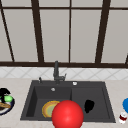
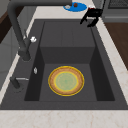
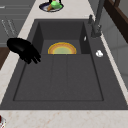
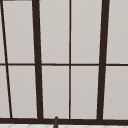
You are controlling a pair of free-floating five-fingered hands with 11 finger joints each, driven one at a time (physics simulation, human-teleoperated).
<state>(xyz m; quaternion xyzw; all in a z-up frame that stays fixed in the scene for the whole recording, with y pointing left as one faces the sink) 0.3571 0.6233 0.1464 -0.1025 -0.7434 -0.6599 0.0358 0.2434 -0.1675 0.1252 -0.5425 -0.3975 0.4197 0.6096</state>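
— Plate in the sink's left basin: how will it handle?

— Stiff and glazed, I judge, so slippery and breakable. I'd take it by the rim. From the front, my right hand hangs over the sink's right half, apart from the plate, with a red ball low between them. My left hand hovers by the counter dish.

— From the left?

— It lies flat on the basin floor. My right hand is well beyond it, fingers loose, holding nothing.

— From the right?

— My right hand is near the front rim, and the plate is past the divider.

A dark-framed window rises above the pale tiled backsplash.
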